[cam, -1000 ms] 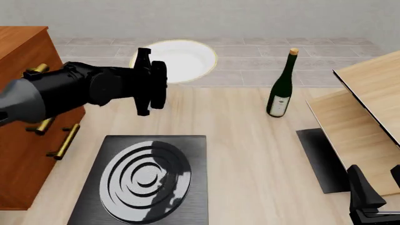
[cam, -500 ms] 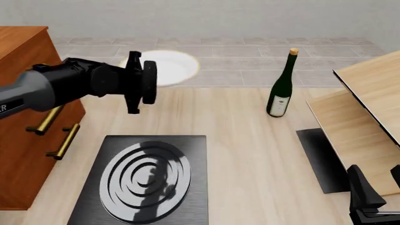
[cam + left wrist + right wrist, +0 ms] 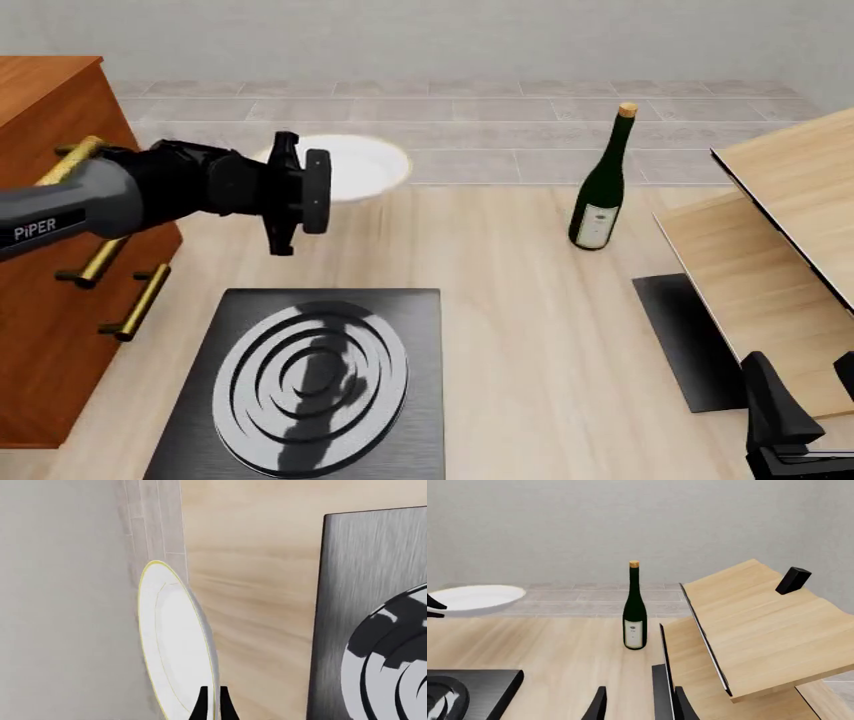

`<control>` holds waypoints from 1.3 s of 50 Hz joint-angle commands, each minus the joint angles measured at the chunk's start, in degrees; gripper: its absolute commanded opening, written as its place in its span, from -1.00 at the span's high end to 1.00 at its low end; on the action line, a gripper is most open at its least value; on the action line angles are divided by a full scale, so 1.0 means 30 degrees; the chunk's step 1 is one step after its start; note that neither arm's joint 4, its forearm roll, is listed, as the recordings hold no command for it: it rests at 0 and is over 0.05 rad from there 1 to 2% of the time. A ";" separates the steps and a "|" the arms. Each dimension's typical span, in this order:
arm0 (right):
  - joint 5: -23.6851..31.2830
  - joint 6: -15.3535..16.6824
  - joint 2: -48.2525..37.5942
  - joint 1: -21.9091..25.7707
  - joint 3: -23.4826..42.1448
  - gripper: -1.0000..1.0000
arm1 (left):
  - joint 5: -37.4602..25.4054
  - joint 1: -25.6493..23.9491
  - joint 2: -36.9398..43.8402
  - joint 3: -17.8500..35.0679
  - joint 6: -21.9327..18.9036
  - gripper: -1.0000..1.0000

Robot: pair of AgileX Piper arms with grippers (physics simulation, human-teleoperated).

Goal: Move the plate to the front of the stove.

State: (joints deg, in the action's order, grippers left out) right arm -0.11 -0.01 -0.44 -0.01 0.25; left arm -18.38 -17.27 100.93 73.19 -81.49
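One plate (image 3: 358, 166), one stove (image 3: 310, 385), one bottle (image 3: 599, 190)

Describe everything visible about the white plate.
The large round white plate with a thin yellow-gold rim looks glossy, like ceramic, with a shallow well. It is held above the pale wooden tabletop, roughly level, beyond the flat black square stove. The left claw pinches its near edge; nothing else touches it.

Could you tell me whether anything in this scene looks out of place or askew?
Yes: the plate is off the table, pinched at its edge by the left end effector and tilted in the air. The wine bottle stands upright; the stove lies flat.
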 commanded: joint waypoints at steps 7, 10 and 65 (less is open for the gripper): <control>0.0000 0.0001 0.0002 0.0000 0.0000 -1.00 | 0.0024 0.0023 0.1039 0.0578 0.0104 1.00; 0.0001 -0.0002 -0.0002 0.0000 0.0000 -1.00 | -0.0036 -0.0001 0.1205 0.0785 0.0148 1.00; 0.0000 0.0000 0.0000 0.0001 0.0000 -1.00 | 0.0705 0.0763 0.4095 0.2098 0.0158 1.00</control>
State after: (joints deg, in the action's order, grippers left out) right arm -0.11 -0.01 -0.44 0.00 0.25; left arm -16.82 -15.56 111.74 78.28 -80.93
